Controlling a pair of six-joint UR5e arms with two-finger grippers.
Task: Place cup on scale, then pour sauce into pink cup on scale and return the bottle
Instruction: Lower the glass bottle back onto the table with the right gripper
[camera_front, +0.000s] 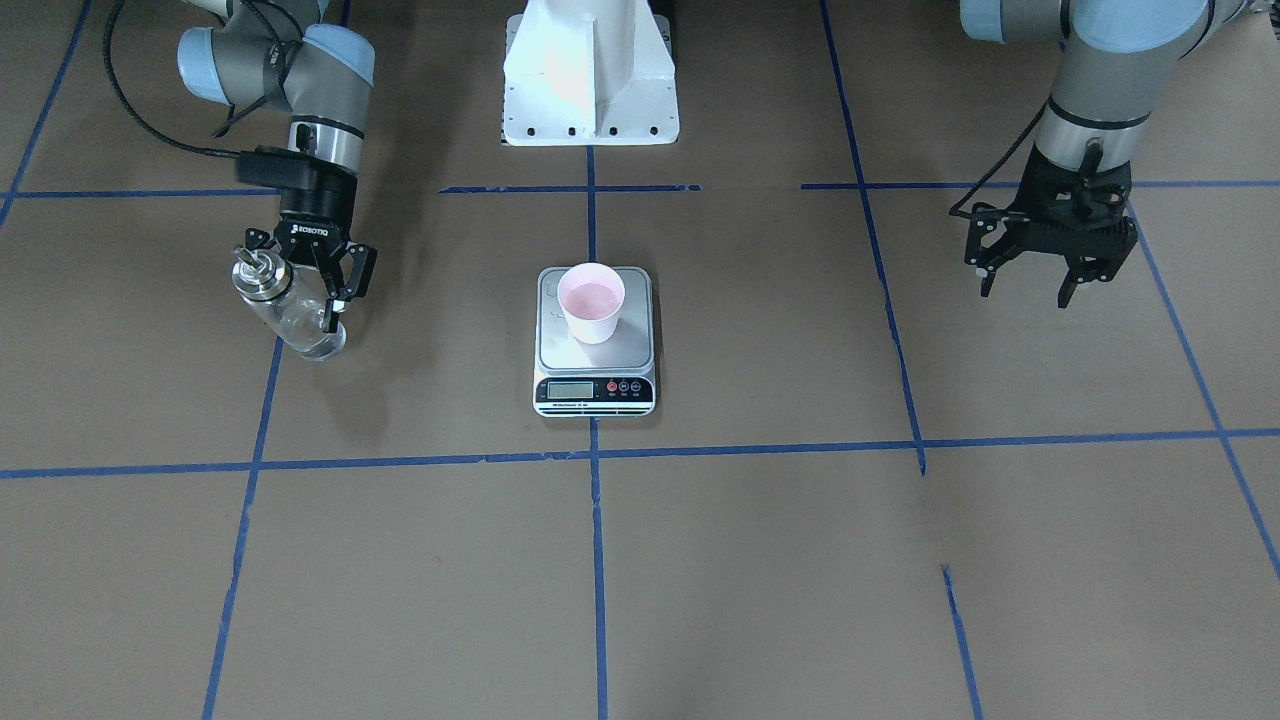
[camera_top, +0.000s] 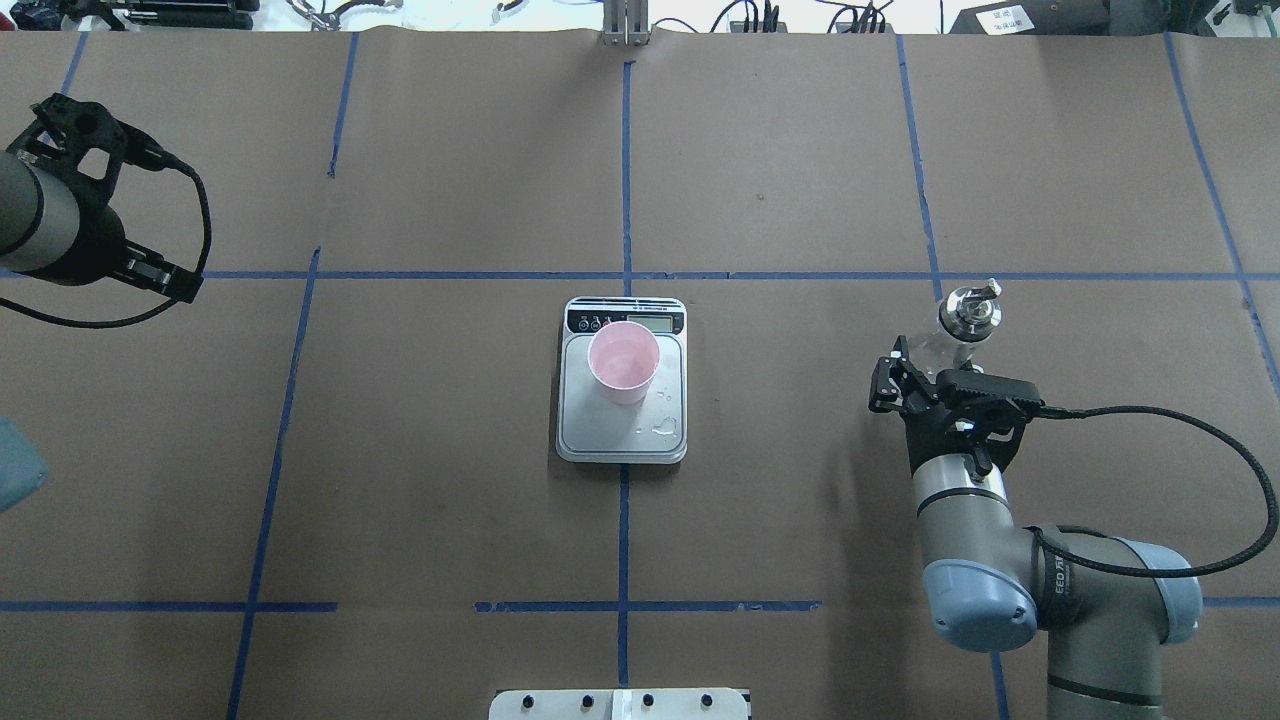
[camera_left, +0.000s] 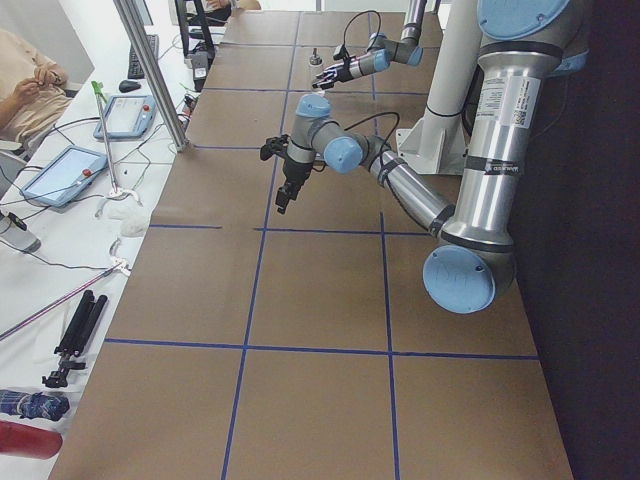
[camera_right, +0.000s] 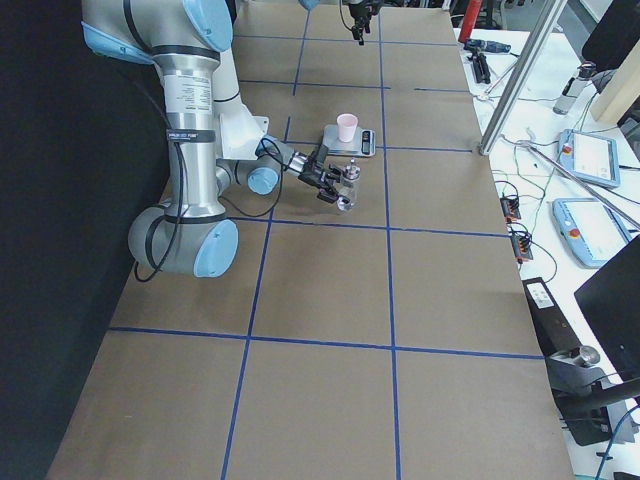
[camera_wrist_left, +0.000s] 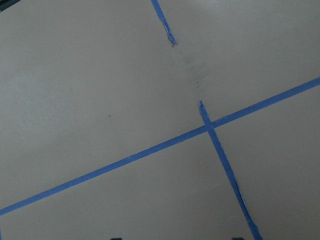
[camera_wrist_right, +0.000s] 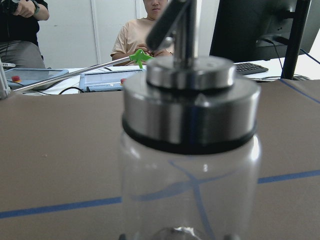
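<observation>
Returning the bottle: pour judged done, set-down left to do
Cup (camera_front: 591, 300) stands on the scale (camera_front: 560, 352) plate with liquid inside. Right gripper (camera_front: 300, 290) pinches the bottle (camera_front: 292, 318) across its glass body, well off to the robot's right of the scale. The bottle is upright and looks nearly empty; base contact with the table unclear. Left gripper (camera_front: 1025, 295) hangs spread and empty, raised, far on the opposite side, fingers angled down

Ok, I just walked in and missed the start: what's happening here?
The right claw grips the clear bottle, well to one side of the scale. The pink cup stands on the scale with liquid in it, so pouring looks done; the bottle is not yet released. The left claw hangs open, holding nothing.
</observation>
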